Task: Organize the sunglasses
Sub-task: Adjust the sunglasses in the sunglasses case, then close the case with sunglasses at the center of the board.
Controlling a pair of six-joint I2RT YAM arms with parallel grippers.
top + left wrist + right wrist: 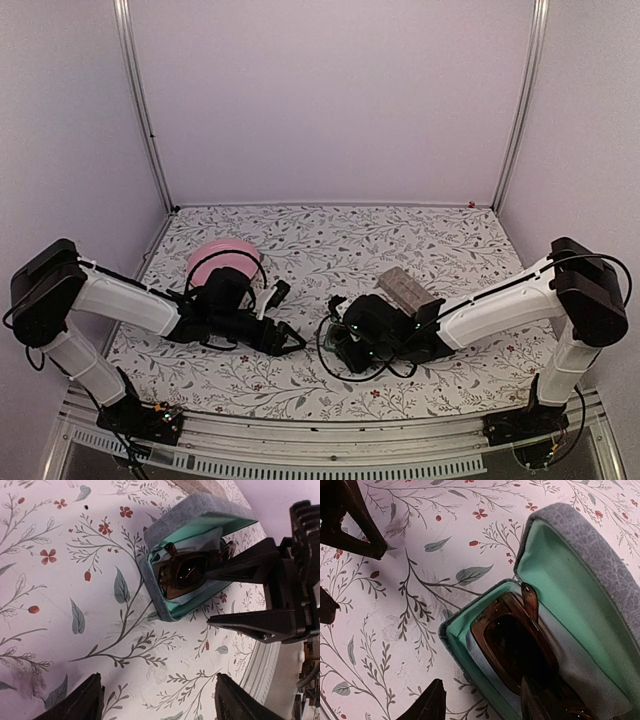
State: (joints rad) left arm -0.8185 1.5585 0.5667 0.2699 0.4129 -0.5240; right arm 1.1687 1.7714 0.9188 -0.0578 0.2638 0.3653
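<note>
Plainly, left gripper [159, 690] and right gripper [208, 598] jaws gape; sunglasses [512, 647] lie in the case [590, 545].

counted: sunglasses [520, 650] were one brown pair | cases were two: blue-grey case [600, 555], grey-brown case [408, 288] right of centre | pink round object [222, 262] was one, left of centre | grippers were two: left gripper [157, 705], right gripper [232, 596]
</note>
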